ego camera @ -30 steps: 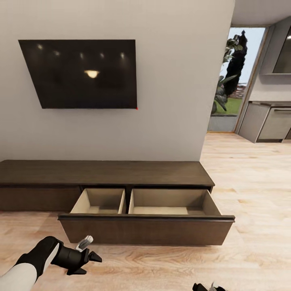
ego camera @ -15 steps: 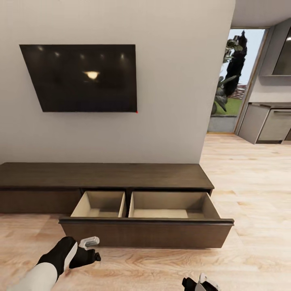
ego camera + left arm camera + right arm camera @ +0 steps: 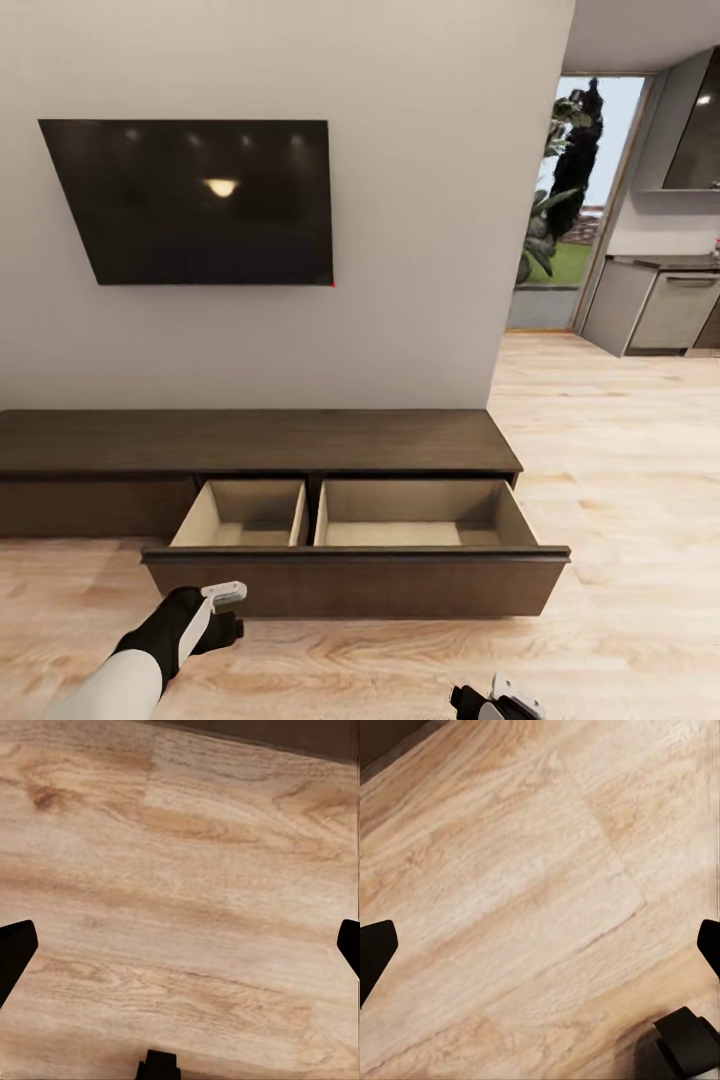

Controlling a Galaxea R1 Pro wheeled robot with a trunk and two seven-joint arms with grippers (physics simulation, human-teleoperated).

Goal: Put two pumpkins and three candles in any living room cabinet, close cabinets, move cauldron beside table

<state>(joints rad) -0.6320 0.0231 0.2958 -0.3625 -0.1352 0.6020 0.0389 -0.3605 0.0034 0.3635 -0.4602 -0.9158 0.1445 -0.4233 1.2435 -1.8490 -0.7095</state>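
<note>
The long, low dark-brown cabinet (image 3: 250, 440) stands against the wall with its wide drawer (image 3: 360, 585) pulled out. Both beige compartments, the left (image 3: 240, 515) and the right (image 3: 415, 515), hold nothing. My left gripper (image 3: 232, 612) hangs low over the floor just in front of the drawer's left end. In the left wrist view the left gripper (image 3: 180, 949) is open over bare floorboards. My right gripper (image 3: 490, 700) sits at the bottom edge of the head view. The right gripper (image 3: 540, 949) is open over the floor too. The pumpkins, candles, cauldron and table are out of view.
A dark television (image 3: 190, 200) hangs on the wall above the cabinet. To the right an opening leads past a glass door (image 3: 560, 200) to grey kitchen units (image 3: 660, 310). Light wooden floor (image 3: 620, 500) spreads in front and to the right.
My left arm has drawn in and turned, bringing its gripper closer to the drawer front. The head view has shifted slightly. The drawer stays open.
</note>
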